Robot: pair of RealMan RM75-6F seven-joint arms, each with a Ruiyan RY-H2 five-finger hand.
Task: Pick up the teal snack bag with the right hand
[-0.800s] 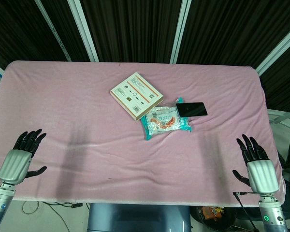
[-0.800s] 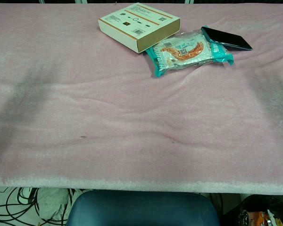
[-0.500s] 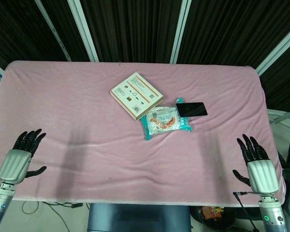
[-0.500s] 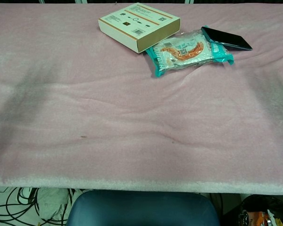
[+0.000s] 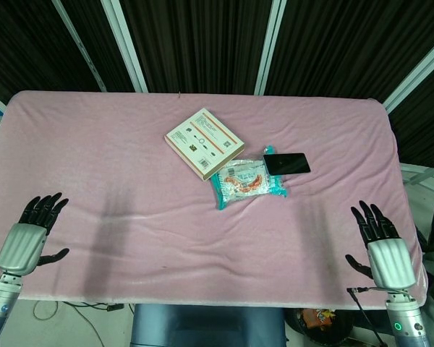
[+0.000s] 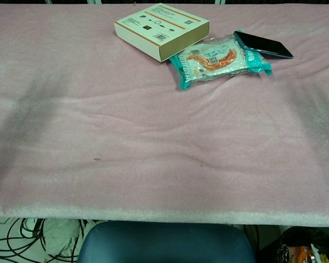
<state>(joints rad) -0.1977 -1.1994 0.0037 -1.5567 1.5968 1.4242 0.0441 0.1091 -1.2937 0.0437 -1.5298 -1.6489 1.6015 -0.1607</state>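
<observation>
The left hand [image 5: 27, 235] hovers at the near left edge of the pink table cover [image 5: 116, 166], fingers spread, holding nothing. Toward the middle lies a flat cardboard box [image 5: 205, 142]. Just right of it, touching its corner, the teal snack bag [image 5: 246, 181] rests flat, with a black phone [image 5: 286, 163] overlapping its far right end. At the near right edge, well apart from the bag, the right hand [image 5: 382, 246] is spread and empty.

Pink-clothed table [image 5: 94, 159] before dark slatted wall [image 5: 195, 43] with white beams [image 5: 123, 43].
</observation>
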